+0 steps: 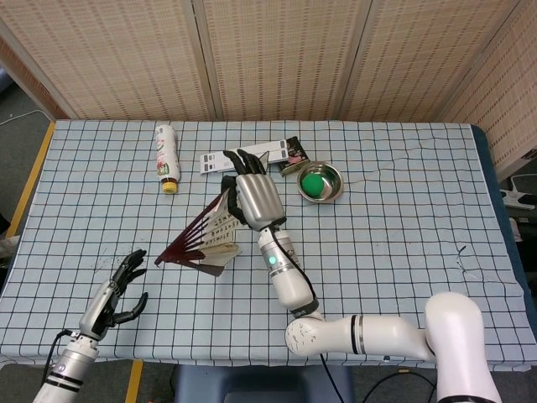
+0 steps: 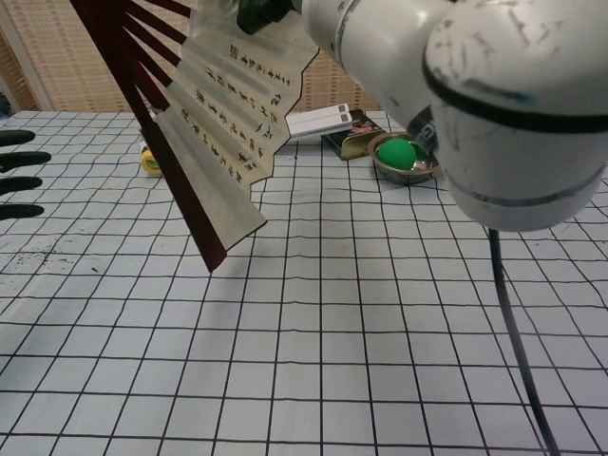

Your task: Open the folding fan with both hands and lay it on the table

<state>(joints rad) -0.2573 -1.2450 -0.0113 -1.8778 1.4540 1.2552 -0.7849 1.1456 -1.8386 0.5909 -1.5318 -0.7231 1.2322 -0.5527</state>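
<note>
The folding fan (image 1: 204, 240) has dark red ribs and cream paper with writing. It is partly spread and held above the table left of centre. My right hand (image 1: 253, 196) grips its upper edge near the paper's end. In the chest view the fan (image 2: 211, 112) fills the upper left, hanging down from the right hand (image 2: 269, 11) at the top edge, with the right forearm looming large. My left hand (image 1: 118, 293) hovers open at the table's front left, apart from the fan. Its fingers (image 2: 19, 174) show at the left edge of the chest view.
A white bottle with a yellow cap (image 1: 168, 157) lies at the back left. A long white box (image 1: 246, 157) and a dark packet (image 1: 292, 154) lie at the back centre. Beside them, a metal bowl (image 1: 332, 190) holds a green ball (image 1: 312, 182).
</note>
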